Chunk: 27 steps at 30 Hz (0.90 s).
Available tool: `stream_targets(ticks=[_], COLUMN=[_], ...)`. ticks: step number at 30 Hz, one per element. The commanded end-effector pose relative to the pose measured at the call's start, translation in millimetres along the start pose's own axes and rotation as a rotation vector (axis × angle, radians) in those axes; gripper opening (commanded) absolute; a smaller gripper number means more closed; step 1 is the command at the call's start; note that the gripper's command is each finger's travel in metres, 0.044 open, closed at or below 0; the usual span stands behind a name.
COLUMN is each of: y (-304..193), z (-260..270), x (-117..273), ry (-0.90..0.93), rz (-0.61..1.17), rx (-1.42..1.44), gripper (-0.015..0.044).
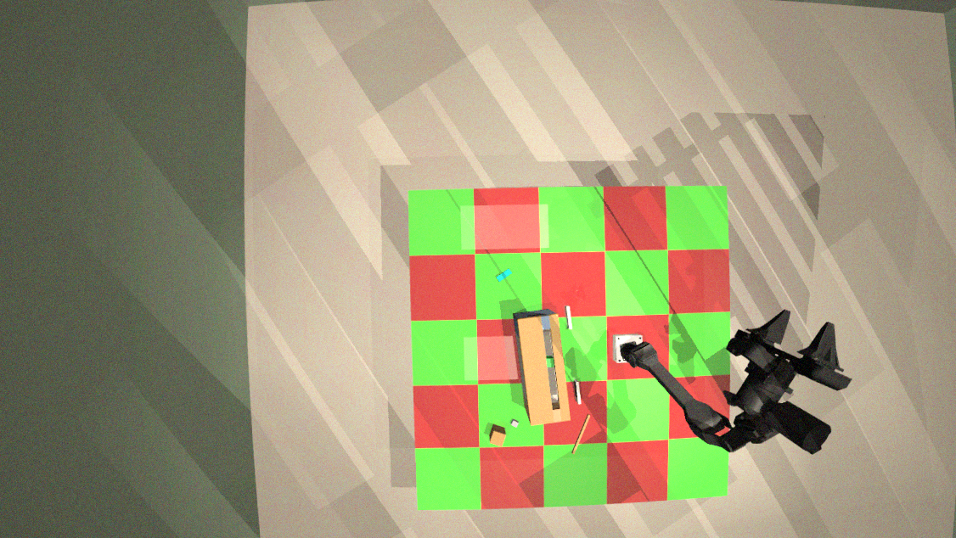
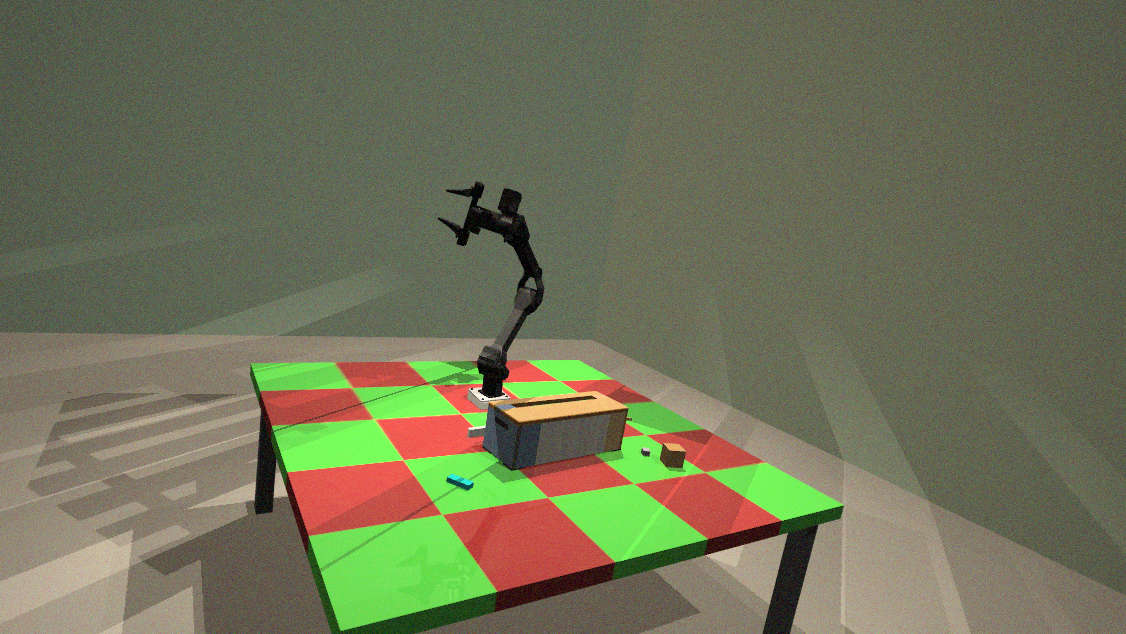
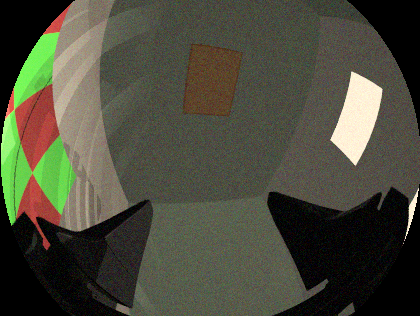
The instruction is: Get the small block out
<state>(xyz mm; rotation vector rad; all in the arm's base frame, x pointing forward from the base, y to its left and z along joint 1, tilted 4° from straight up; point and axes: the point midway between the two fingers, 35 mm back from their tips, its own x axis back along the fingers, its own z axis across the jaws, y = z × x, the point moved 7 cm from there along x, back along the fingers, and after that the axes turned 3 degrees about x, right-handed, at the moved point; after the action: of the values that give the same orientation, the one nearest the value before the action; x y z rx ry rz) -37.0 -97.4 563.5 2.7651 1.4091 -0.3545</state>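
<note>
The box [image 1: 533, 374] [image 2: 571, 445] stands upright on the checkered table [image 1: 441, 481] [image 2: 535, 539], with an orange-tan top and a long narrow slot in it. A small green patch [image 1: 549, 361] shows through the slot near its middle; it may be the block on the shelf, but I cannot tell surely. The clear front and the shelf's ends are not readable. My gripper [image 1: 808, 317] [image 2: 442, 204] [image 3: 210, 203] is open and empty, high in the air beyond the arm's base, far from the box and pointing away from it.
A cyan piece [image 1: 503, 274] [image 2: 459, 481] lies off one box end. A wooden cube [image 1: 497, 435] [image 2: 672, 455] and a small grey cube [image 1: 514, 423] [image 2: 645, 452] lie off the other. Two white bars [image 1: 568, 317] [image 1: 577, 392] and a thin stick [image 1: 581, 434] lie on the base side.
</note>
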Motion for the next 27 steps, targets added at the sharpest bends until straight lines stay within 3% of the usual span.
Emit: stream_targets(ticks=[1,13,20,27], y=[44.8,160.3,225.4,260.1], z=[17.1,63.0,101.7,143.1], x=[-10.0,16.8,77.0,160.2], ry=[0.071,0.228,0.353,0.464], rz=[-0.184,-0.664,-0.982,-1.257], rx=[0.043,0.227,0.391,0.619], gripper=[0.0400,0.0400,0.0400,0.0400])
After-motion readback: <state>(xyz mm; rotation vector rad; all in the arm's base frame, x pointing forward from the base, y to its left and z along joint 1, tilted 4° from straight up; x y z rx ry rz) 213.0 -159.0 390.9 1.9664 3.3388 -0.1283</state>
